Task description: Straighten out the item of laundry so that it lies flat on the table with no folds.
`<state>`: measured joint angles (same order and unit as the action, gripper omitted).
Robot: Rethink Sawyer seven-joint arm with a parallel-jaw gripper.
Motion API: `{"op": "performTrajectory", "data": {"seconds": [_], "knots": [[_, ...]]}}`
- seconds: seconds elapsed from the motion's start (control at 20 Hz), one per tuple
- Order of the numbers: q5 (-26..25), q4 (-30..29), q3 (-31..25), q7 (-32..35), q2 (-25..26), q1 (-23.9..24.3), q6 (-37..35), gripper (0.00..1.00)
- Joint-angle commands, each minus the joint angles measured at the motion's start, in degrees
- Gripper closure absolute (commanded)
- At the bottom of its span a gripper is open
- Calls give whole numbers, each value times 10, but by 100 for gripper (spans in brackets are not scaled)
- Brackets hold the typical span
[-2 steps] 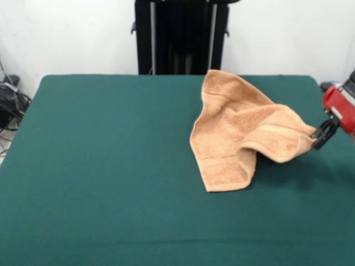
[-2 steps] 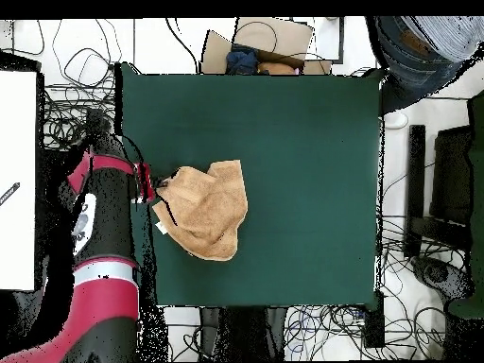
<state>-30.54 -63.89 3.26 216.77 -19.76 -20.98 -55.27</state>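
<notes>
The item of laundry (image 1: 241,127), an orange-tan terry towel, lies rumpled on the right half of the dark green table (image 1: 100,166). One corner is lifted off the table toward the right, and the cloth sags into a fold beneath it. My gripper (image 1: 320,134) comes in from the right edge and is shut on that raised corner. In the overhead view the towel (image 2: 203,208) sits near the table's (image 2: 302,170) left edge, with the gripper (image 2: 159,183) pinching its left corner. A small white tag shows at the towel's lower left edge.
The red arm (image 2: 99,246) reaches in along the table's left side in the overhead view. Cables and boxes lie on the floor around the table. A person's legs (image 2: 421,43) show at the top right corner.
</notes>
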Motion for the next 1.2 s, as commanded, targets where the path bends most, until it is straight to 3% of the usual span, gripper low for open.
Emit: {"op": "performTrajectory", "data": {"seconds": [0.05, 0.5, 0.95, 1.0, 1.2], "knots": [[27, -108, -52, -140, -62, 26, 28, 100], [28, -177, -55, -159, -112, 41, 65, 100], [8, -182, -44, -148, -111, 27, 79, 100], [7, -182, -41, -147, -111, 25, 81, 0], [0, -189, -32, -130, -112, 17, 100, 0]]}}
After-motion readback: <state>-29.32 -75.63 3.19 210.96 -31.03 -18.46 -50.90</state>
